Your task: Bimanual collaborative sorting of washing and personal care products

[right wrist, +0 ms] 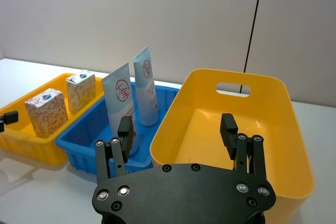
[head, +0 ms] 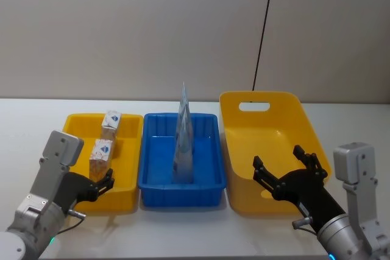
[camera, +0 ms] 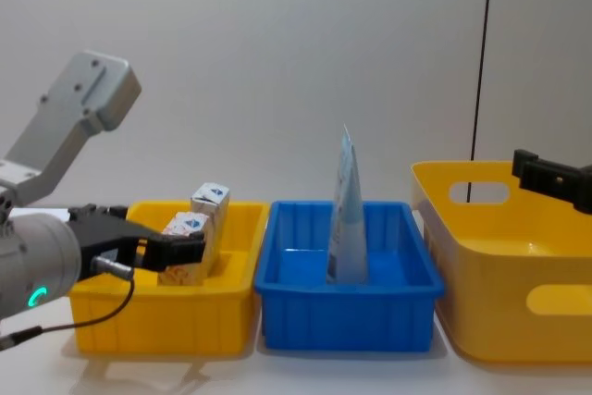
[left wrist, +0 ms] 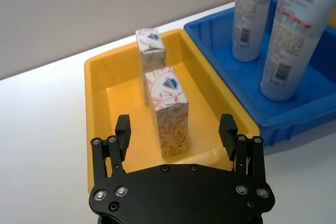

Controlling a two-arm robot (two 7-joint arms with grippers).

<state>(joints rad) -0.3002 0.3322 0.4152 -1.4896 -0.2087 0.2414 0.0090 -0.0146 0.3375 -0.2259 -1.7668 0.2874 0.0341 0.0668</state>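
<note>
Two white boxes with red leaf print stand upright in the small yellow bin [head: 125,172]: a near box [head: 102,156] [left wrist: 168,108] and a far box [head: 111,123] [left wrist: 150,51]. Two pale-blue tubes [head: 183,138] [right wrist: 121,103] stand on their caps in the blue bin [head: 159,150]. My left gripper [head: 105,182] [left wrist: 175,123] is open at that yellow bin's front edge, just short of the near box and not touching it. Open and empty, my right gripper [head: 279,161] [right wrist: 176,123] hovers over the front of the large yellow bin [head: 268,129].
The three bins sit side by side on a white table [head: 36,114], the large yellow bin [right wrist: 252,129] at the right with a handle slot in its far wall. A grey wall stands behind. A dark wall seam runs down behind the large bin.
</note>
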